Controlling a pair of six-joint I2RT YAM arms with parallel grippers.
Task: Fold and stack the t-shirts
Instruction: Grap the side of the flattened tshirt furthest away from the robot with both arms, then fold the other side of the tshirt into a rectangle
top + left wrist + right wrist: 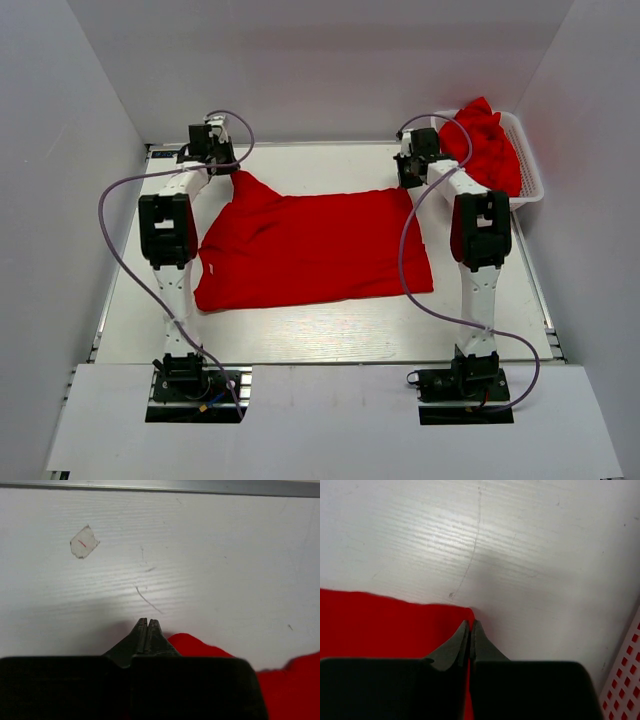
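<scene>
Top external view, bottom edge first: the two arms are bolted to a white board, and the left arm (168, 230) and right arm (483, 235) both reach up the frame over the desk (330, 335). Between them a red shirt (315, 250) lies spread flat in the middle of the frame, its lower edge toward the bases and its upper left corner drawn into a point.

That point ends at the left hand (222, 160), in the upper left of the frame. In the left wrist view its fingers (155, 635) are pressed tight together, and the red cloth comes out along their right side; it is gripping the shirt's corner. A small grey sticker (84, 542) with a red mark lies farther up on the bare desk.

At the shirt's upper right corner is the right hand (410, 172). In the right wrist view its fingers (457, 645) are pinched narrow on that corner, with a sliver of red showing between them.

Just beside the right hand, in the upper right corner, a white basket (530, 170) holds a heap of red shirts (485, 145).
</scene>
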